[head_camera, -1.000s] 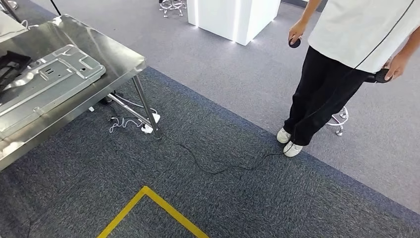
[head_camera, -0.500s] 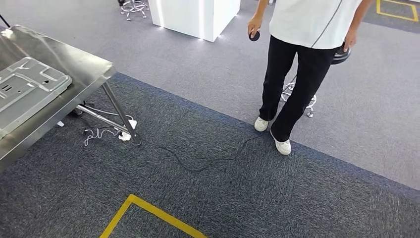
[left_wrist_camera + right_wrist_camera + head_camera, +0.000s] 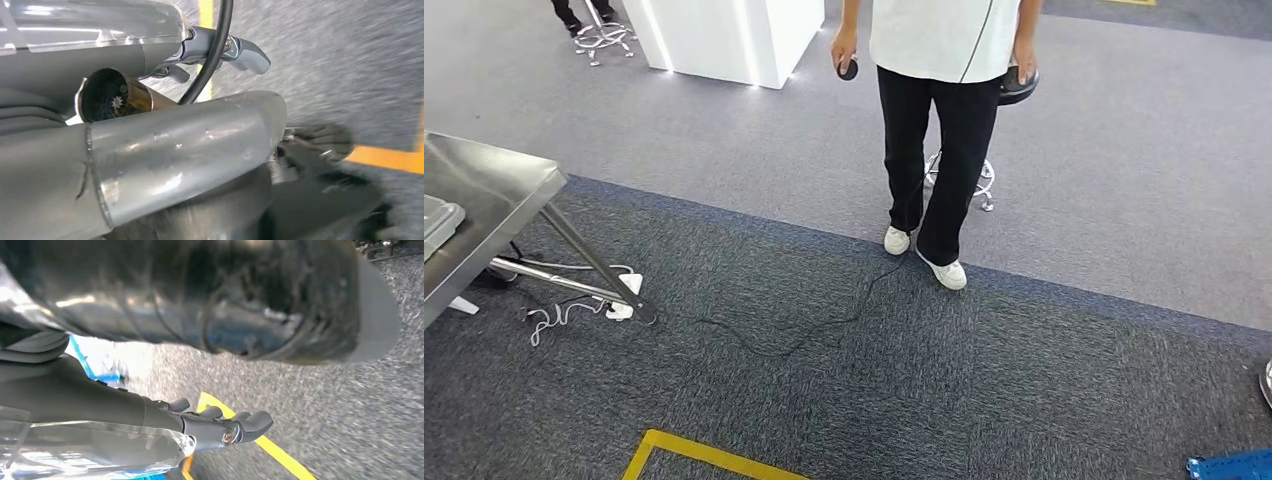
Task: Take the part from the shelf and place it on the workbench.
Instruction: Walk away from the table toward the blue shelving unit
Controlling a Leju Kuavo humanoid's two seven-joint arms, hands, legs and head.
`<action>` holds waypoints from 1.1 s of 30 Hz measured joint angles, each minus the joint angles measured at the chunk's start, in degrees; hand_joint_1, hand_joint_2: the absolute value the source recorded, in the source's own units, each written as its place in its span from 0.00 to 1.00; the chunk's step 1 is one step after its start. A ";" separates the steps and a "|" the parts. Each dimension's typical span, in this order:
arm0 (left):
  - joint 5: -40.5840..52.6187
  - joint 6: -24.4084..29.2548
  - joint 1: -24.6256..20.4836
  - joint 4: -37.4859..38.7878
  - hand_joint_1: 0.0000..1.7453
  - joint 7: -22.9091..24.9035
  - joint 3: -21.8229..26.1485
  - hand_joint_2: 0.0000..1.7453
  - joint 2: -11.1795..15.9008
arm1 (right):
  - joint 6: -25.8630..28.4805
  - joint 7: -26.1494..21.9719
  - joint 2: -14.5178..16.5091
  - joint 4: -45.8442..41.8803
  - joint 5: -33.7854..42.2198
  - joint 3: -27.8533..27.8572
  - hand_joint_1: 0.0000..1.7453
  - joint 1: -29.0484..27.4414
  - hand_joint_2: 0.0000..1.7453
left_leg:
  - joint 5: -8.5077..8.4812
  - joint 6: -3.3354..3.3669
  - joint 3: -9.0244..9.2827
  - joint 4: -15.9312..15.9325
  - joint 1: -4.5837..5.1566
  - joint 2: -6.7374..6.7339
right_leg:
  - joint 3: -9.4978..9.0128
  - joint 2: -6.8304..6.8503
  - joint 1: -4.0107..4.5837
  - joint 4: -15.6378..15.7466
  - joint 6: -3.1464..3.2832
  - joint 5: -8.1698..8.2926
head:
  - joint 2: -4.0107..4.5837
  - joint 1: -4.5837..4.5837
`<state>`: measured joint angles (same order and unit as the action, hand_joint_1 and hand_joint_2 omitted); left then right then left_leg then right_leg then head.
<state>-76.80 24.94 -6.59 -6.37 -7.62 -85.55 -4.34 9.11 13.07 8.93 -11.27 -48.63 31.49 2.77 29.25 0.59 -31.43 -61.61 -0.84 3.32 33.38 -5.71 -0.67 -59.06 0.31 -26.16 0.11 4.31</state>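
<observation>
At ten o'clock in the head view, the steel workbench (image 3: 484, 195) runs off the picture's edge, so just one corner and a leg show. A pale metal part (image 3: 439, 222) on it is cropped to a sliver. The person (image 3: 944, 60) at twelve o'clock is cut off above the chest, and the small dark object (image 3: 848, 69) in one hand is too small to name. A blue thing (image 3: 1229, 466) at five o'clock is clipped by the corner. In the wrist views the left hand (image 3: 220, 52) and right hand (image 3: 220, 427) are partly covered by arm housings; their fingers seem loosely extended, holding nothing. The floor beyond is smeared with blur.
</observation>
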 joint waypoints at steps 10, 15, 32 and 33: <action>-1.21 0.41 -0.03 0.03 0.00 3.00 1.10 0.00 0.40 | 0.51 -2.01 0.34 0.05 -0.35 0.80 0.00 0.12 0.00 | -1.55 2.32 1.34 3.97 0.44 -4.70 | 7.92 5.10 -0.37 -14.70 -2.81 -7.04 | 0.00 0.17; -1.22 0.39 -0.02 0.03 0.00 4.77 1.10 0.00 0.62 | 0.50 -2.07 0.33 0.05 -0.37 1.13 0.00 -0.01 0.00 | -0.83 1.61 1.86 3.80 0.72 -8.11 | 1.60 8.31 -0.42 -3.50 -2.64 -1.02 | 0.00 0.16; -1.89 -0.21 -0.12 0.03 0.00 1.49 1.21 0.00 1.57 | 0.18 -1.39 0.90 0.05 -0.88 1.67 0.00 0.20 0.00 | -1.08 -0.20 0.24 1.98 -0.01 1.07 | 0.25 -0.68 -0.03 -0.20 -0.45 0.18 | 0.00 -0.02; -1.89 -0.22 -0.11 0.03 0.00 1.49 1.21 0.00 1.62 | 0.18 -1.43 0.91 0.05 -0.88 1.69 0.00 0.23 0.00 | -0.96 -0.07 0.34 2.53 0.07 1.52 | 0.48 -1.26 -0.05 -0.27 -0.81 0.22 | 0.00 -0.02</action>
<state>-78.68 24.73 -6.70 -6.34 -6.13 -84.35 -2.72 9.29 11.64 9.85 -11.21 -49.51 33.18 3.00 28.30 0.51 -31.09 -59.08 -0.77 4.84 33.86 -6.97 -0.72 -59.33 -0.50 -25.94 0.11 4.29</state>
